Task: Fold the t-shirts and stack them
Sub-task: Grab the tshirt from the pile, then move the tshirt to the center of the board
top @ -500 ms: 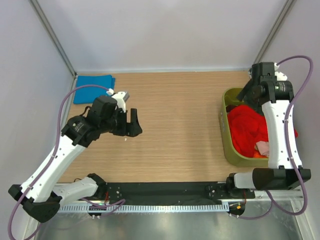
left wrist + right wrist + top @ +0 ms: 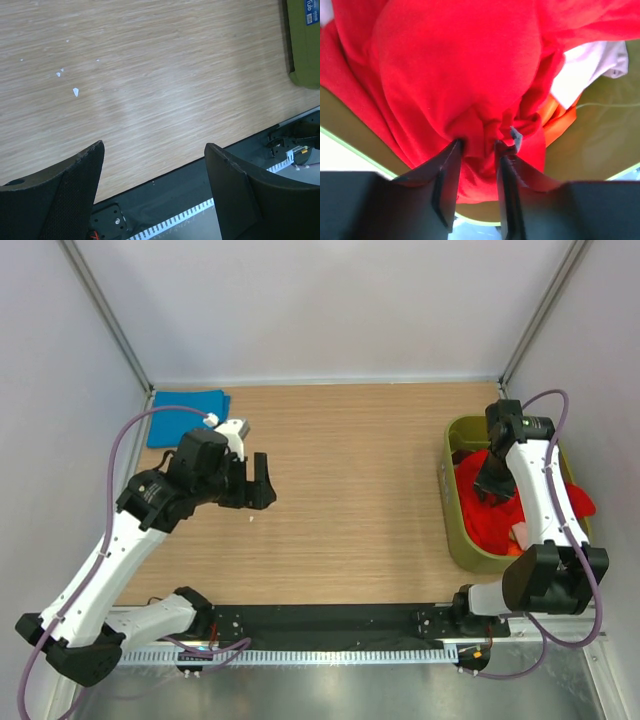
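Observation:
A bright red t-shirt (image 2: 497, 522) (image 2: 455, 65) lies heaped in the olive-green bin (image 2: 451, 525) at the right. My right gripper (image 2: 493, 490) (image 2: 477, 145) reaches down into the bin, and its jaws pinch a bunched fold of the red cloth. A pale pink t-shirt (image 2: 592, 65) and an orange t-shirt (image 2: 559, 119) show beside and under the red one. A folded blue t-shirt (image 2: 187, 417) lies flat at the table's far left corner. My left gripper (image 2: 262, 480) (image 2: 154, 147) hovers open above the left-centre of the table, holding nothing.
The bin's corner (image 2: 304, 45) shows at the upper right of the left wrist view. Small white specks (image 2: 75, 91) lie on the wooden table (image 2: 350, 470). Grey walls enclose the back and sides, and a black rail (image 2: 330, 620) runs along the near edge.
My right arm has dropped from above the bin's far corner down into the bin onto the red t-shirt. My left gripper has drawn slightly back to the left.

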### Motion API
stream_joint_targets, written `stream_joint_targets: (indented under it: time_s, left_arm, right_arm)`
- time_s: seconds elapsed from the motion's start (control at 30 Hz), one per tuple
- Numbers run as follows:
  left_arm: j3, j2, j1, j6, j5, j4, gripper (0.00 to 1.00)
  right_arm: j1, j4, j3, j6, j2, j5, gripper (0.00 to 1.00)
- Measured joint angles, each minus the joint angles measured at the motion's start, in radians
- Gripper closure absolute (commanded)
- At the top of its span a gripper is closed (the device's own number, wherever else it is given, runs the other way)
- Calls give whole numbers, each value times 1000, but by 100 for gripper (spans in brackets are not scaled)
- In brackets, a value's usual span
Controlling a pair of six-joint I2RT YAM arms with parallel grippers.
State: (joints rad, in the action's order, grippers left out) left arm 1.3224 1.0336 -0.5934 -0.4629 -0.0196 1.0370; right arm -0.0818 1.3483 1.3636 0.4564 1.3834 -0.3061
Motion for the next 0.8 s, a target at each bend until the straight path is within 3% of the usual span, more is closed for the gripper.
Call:
stream_joint_targets:
  time_s: [0.07, 0.1, 0.23, 0.3, 0.47, 0.6, 0.7, 0.8]
  left_arm:
    - [4, 9, 5, -1, 1, 1, 18]
    - [7, 15, 7, -2, 1, 2, 18]
    - [19, 40, 13, -11, 1, 2, 18]
    - [22, 47, 13, -19, 1, 2, 18]
    - [82, 72, 20, -26, 28, 23, 20]
    - [162, 73, 23, -13, 97, 30, 20]
    - [208, 53, 24, 2, 165, 31, 20]
    - [212, 15, 25, 10, 227, 32, 17]
  right_arm:
    - [-5, 1, -4, -10, 4, 24, 86]
    - [-6, -1, -6, -18, 5, 33, 99]
    - [-6, 9, 16, -23, 14, 35, 99]
    - [-7, 39, 107, -17, 42, 18, 99]
    - [-8, 46, 643, 15, 214, -16, 99]
    - [-8, -73, 1013, 50, 262, 62, 99]
    - [-10, -261, 1028, 131, 171, 212, 99]
    - [26, -546, 907, 272, 55, 404, 99]
